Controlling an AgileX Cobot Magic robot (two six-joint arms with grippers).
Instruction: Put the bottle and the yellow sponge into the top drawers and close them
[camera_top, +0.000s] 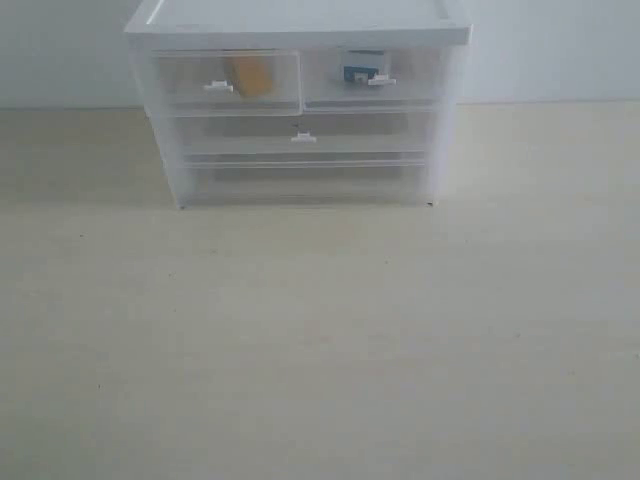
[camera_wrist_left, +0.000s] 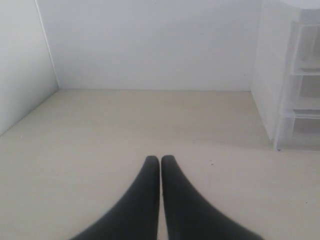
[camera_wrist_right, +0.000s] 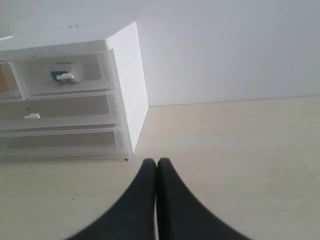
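Left gripper (camera_wrist_left: 160, 160): black fingers pressed together with nothing between them; hangs over the bare table (camera_wrist_left: 100, 130), beside the cabinet (camera_wrist_left: 270, 75) side wall and apart from it.
Right gripper (camera_wrist_right: 156, 161): likewise closed tight and empty; near the cabinet's front corner, not touching.
Yellow sponge (camera_top: 250, 76): inside the left top drawer, seen through its translucent front.
Bottle (camera_top: 360, 70): inside the right top drawer, teal label showing behind the clip handle (camera_top: 381, 80).
Top drawers (camera_top: 180, 90): the right one appears pushed in flush, the left one still sticks out slightly; task judged nearly complete.
Handling, sponge: likely light and soft; pinch gently across the broad faces.
Handling, bottle: likely light, stiff and smooth, may roll; grip mid-body.
Handling, drawers: thin plastic, and the light cabinet may slide; pull by the handle, push the front squarely.
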